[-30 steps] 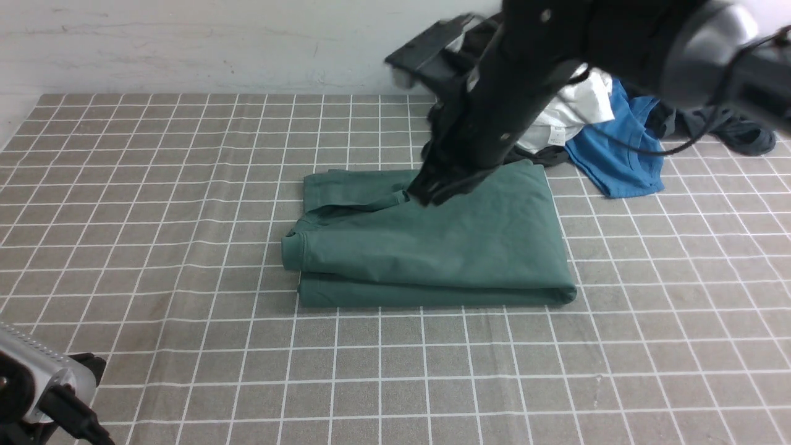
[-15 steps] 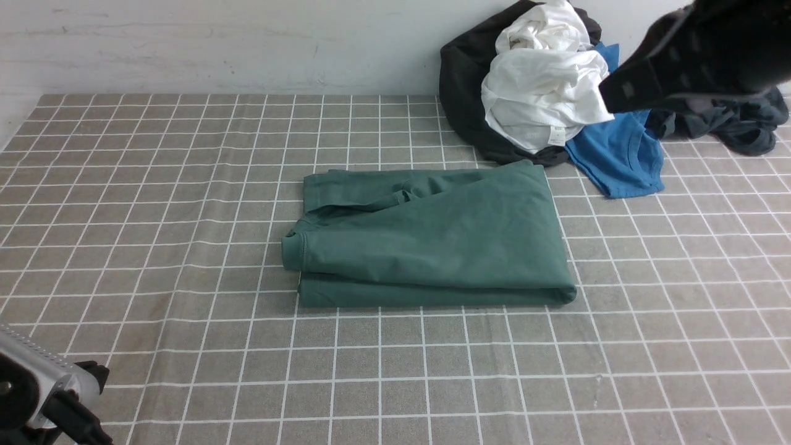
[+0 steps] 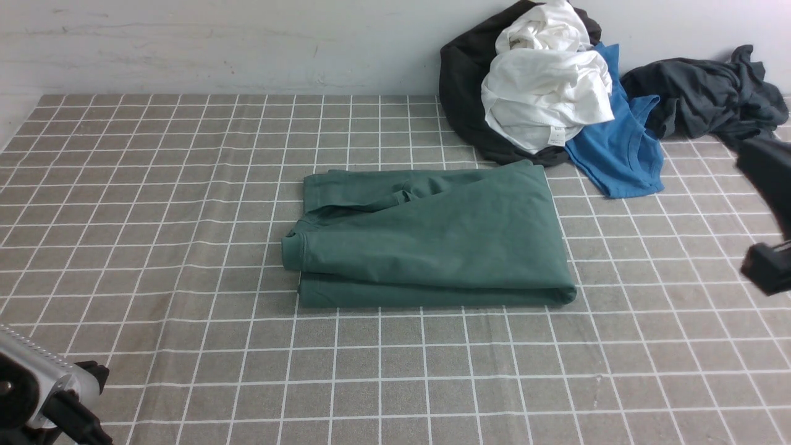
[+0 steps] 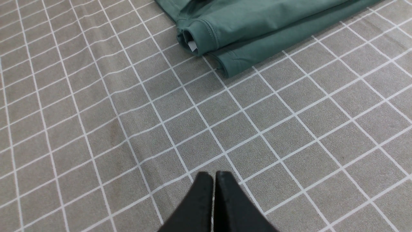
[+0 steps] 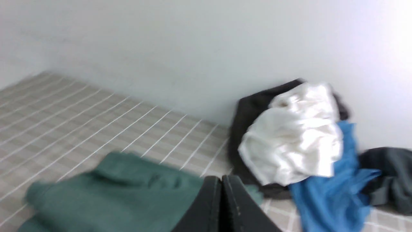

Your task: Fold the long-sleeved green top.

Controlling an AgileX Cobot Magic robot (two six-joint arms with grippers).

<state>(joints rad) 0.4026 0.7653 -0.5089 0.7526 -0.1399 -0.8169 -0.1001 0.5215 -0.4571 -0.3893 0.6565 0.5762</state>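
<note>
The green long-sleeved top (image 3: 432, 238) lies folded into a flat rectangle in the middle of the checked table, its collar end to the left. The left wrist view shows its collar corner (image 4: 206, 35) with a white label peeking out. My left gripper (image 4: 214, 174) is shut and empty, hovering over bare cloth well short of the top. My right gripper (image 5: 221, 178) is shut and empty too, off the top's right side; in the front view only a blurred dark part of that arm (image 3: 769, 216) shows at the right edge.
A pile of clothes sits at the back right against the wall: a white garment (image 3: 544, 93) on a black one (image 3: 463, 93), a bright blue T-shirt (image 3: 618, 154) and a dark grey garment (image 3: 704, 93). The left arm's gripper end is at the bottom left corner.
The right arm has lifted off the top's upper edge and swung away to the right edge of the view. The top has stayed as it lay.
</note>
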